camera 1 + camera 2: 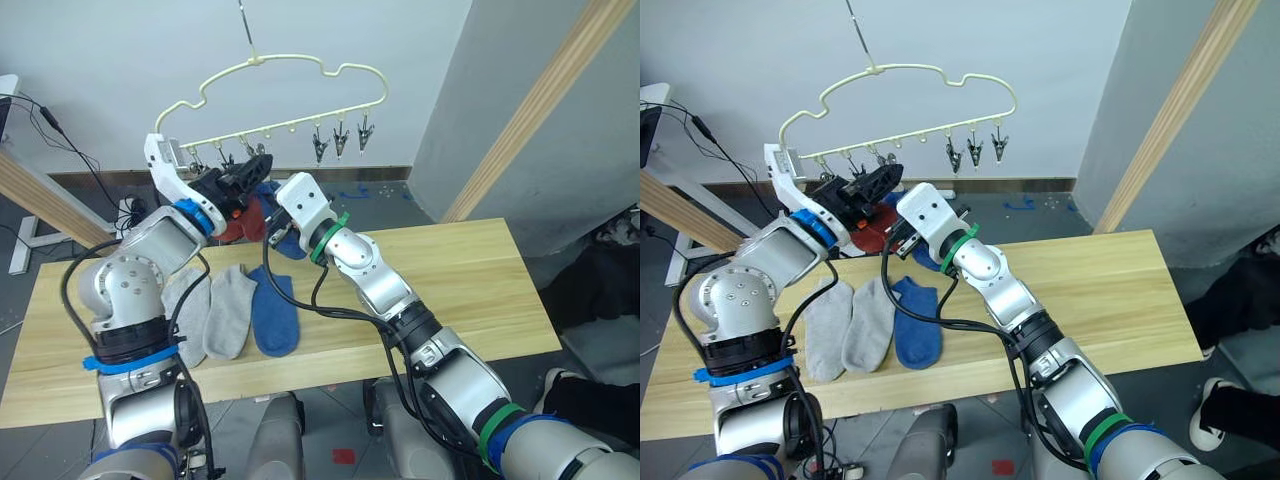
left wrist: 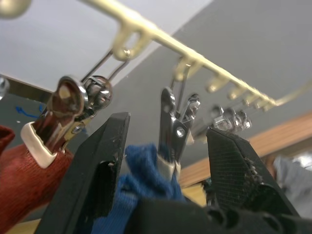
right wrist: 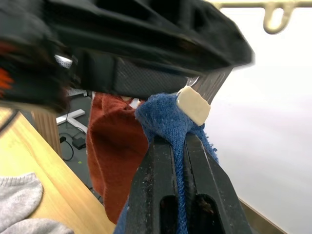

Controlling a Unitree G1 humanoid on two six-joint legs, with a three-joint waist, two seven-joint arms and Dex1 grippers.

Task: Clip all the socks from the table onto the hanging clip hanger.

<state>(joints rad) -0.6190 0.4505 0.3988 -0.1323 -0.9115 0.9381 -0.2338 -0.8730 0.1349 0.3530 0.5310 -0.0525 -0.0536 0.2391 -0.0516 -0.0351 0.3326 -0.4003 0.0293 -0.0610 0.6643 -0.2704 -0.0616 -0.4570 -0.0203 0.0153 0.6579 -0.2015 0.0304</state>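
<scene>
Clipping a blue sock onto the clip hanger (image 1: 290,95) — third sock in hand.

My right pincer (image 3: 181,146) is pressed together on the blue sock (image 3: 165,117), holding its cuff in a clip (image 2: 171,127); my left pincer (image 2: 165,141) is spread around that clip (red socks (image 3: 117,146) hang beside it). Two grey socks (image 1: 215,305) and one blue sock (image 1: 275,312) lie near the table's (image 1: 470,280) left front edge. Next, I judge: let the clip bite, then release.

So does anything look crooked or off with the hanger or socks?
The clip hanger hangs tilted, its left end lower where the rust red sock hangs and both grippers work on the blue sock. Nothing looks damaged or dropped.
</scene>
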